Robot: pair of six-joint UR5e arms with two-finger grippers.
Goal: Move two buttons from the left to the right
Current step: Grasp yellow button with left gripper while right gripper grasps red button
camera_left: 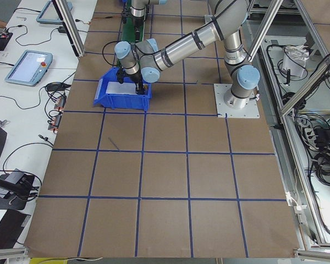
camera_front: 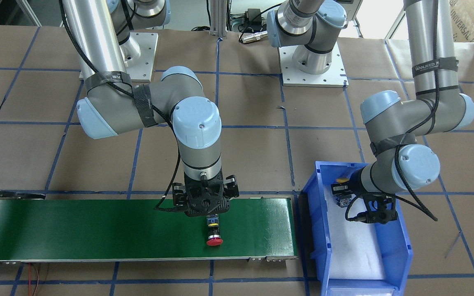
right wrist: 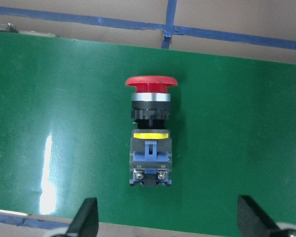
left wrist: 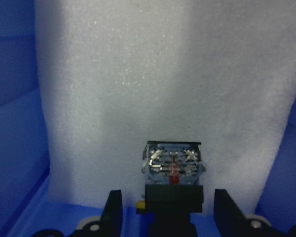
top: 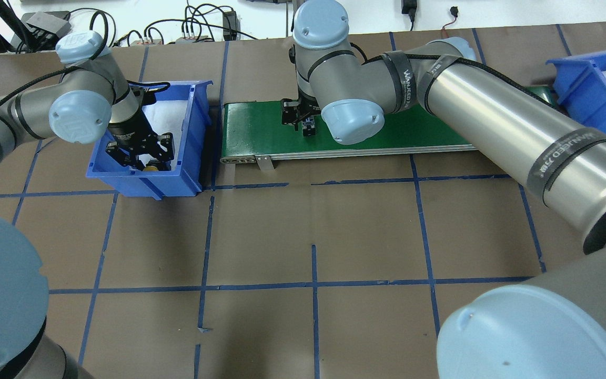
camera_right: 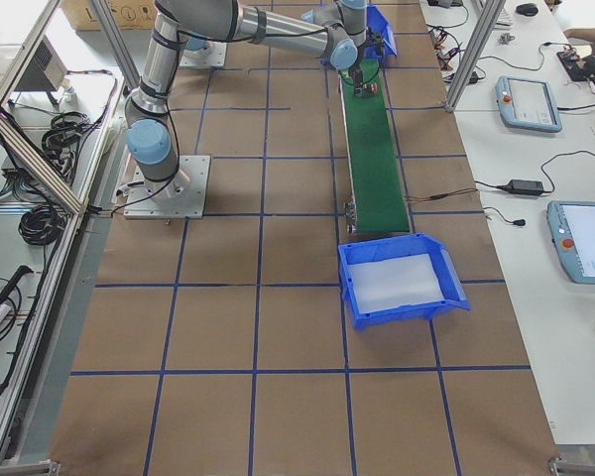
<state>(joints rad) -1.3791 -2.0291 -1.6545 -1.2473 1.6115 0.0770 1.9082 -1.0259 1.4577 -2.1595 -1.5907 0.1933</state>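
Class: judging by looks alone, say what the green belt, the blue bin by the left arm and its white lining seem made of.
Green belt: likely rubber or PVC sheet, semi-gloss; a pale glare streak lies on it. Blue bin: moulded plastic, smooth, faintly shiny walls. White lining: probably foam sheet, matte, finely grained surface.

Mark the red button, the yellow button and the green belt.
red button (right wrist: 150, 116), right wrist view, black collar under cap
yellow button (camera_front: 342, 180), front-facing view, yellow cap
green belt (camera_front: 76, 230), front-facing view, bare surface
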